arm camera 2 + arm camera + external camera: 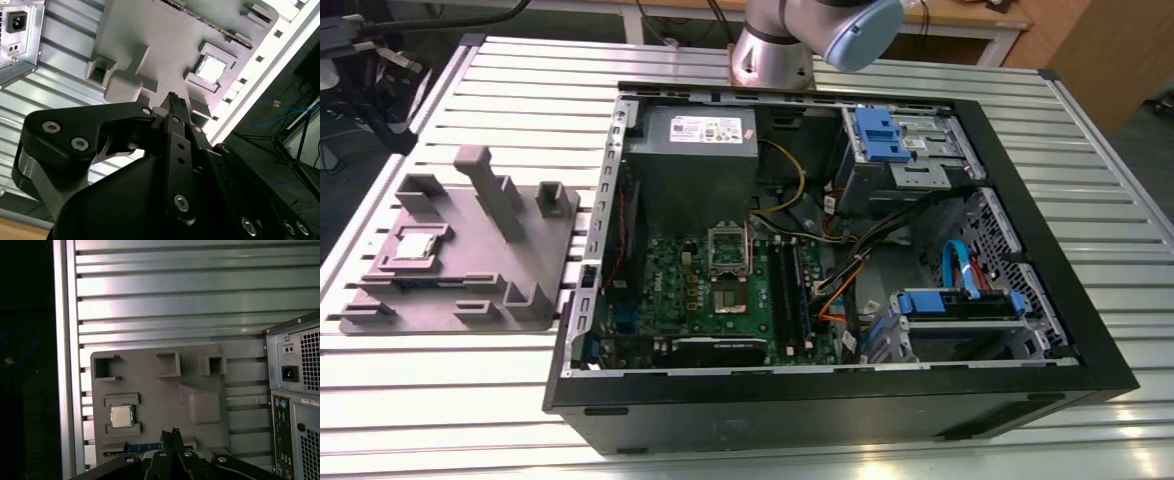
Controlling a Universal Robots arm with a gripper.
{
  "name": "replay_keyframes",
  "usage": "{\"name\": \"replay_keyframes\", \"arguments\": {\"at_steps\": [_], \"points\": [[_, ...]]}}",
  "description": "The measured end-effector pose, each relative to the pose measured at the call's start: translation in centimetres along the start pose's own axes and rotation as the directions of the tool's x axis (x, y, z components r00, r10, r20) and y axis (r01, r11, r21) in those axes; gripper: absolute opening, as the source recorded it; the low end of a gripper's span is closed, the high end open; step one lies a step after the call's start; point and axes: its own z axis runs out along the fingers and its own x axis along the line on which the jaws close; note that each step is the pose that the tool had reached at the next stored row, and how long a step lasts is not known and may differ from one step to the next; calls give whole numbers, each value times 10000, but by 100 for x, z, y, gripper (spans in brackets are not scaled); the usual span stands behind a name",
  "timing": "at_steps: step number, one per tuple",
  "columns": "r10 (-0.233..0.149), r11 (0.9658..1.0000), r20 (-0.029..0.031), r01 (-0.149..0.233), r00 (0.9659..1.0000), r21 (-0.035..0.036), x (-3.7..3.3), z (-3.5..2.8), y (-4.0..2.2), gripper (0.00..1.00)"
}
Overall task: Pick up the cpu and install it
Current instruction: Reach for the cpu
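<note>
- A slatted metal table (440, 400) is recorded under the whole set-up.
- At the exterior view's left, a grey plastic tray (454, 310) with raised blocks is laid flat on the table, just beside the computer case (827, 405) and apart from it.
- The cpu (416, 243) is found in a square recess of the tray, on the tray side away from the case. It is seated flat with its silver metal top upward.
- In the middle of the exterior view, the case is laid on its side with the panel off. A green circuit board (674, 285) is seen inside, with a dark socket (727, 245) in a metal frame on it.
- A grey power supply (694, 160) is noted in the case behind the board.
- The robot arm (781, 45) is seen rising beyond the far edge of the case.
- Blue drive brackets (883, 135) are noted at the case's end toward the exterior view's right.
- In both wrist views the gripper (173, 100) (171, 434) is seen over the tray, its fingertips pressed together with nothing between them.
- In both wrist views the cpu (211, 68) (121, 416) is observed near the fingertips but apart from them, untouched in its recess.
</note>
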Motion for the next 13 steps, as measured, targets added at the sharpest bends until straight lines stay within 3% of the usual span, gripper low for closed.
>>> {"name": "replay_keyframes", "arguments": {"at_steps": [6, 13], "points": [[0, 10000, 2, 0, 10000, -1, 96, 29, -9, 10], [1, 10000, 0, -1, 10000, 0, 128, 68, -33, 10]]}}
